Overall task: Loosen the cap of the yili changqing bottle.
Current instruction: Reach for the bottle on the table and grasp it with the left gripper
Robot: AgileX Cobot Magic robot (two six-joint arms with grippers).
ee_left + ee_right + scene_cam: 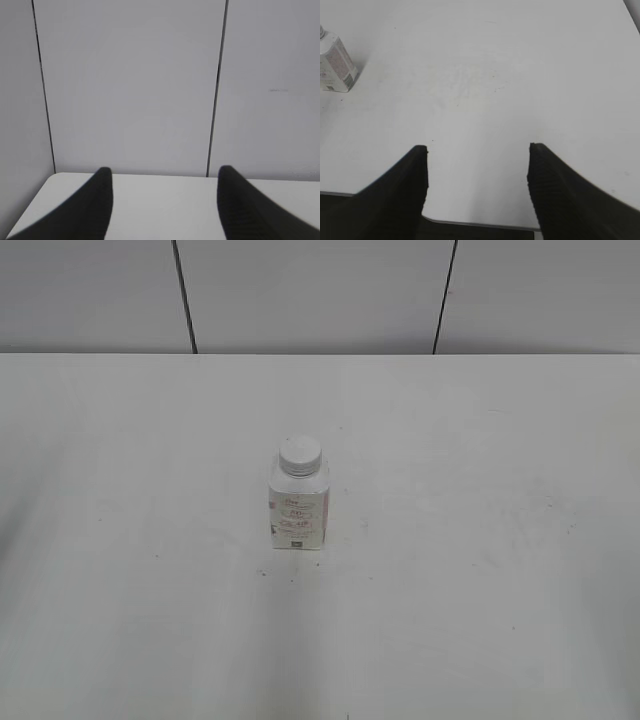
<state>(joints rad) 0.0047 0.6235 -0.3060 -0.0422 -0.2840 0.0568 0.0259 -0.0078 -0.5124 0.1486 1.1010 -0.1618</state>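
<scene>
The yili changqing bottle [298, 508] stands upright at the middle of the white table [480, 570]. Its white cap [300, 453] sits on the neck. The bottle's lower body also shows at the far left of the right wrist view [335, 65], its cap cut off by the frame edge. Neither gripper shows in the exterior view. My left gripper [162, 172] is open and empty, above the table and facing the back wall. My right gripper [477, 147] is open and empty over the table's near edge, well to the right of the bottle.
A grey panelled wall [320, 290] with dark vertical seams stands behind the table. The table's near edge [480, 224] shows between my right fingers. The table's far left corner [50, 177] shows in the left wrist view.
</scene>
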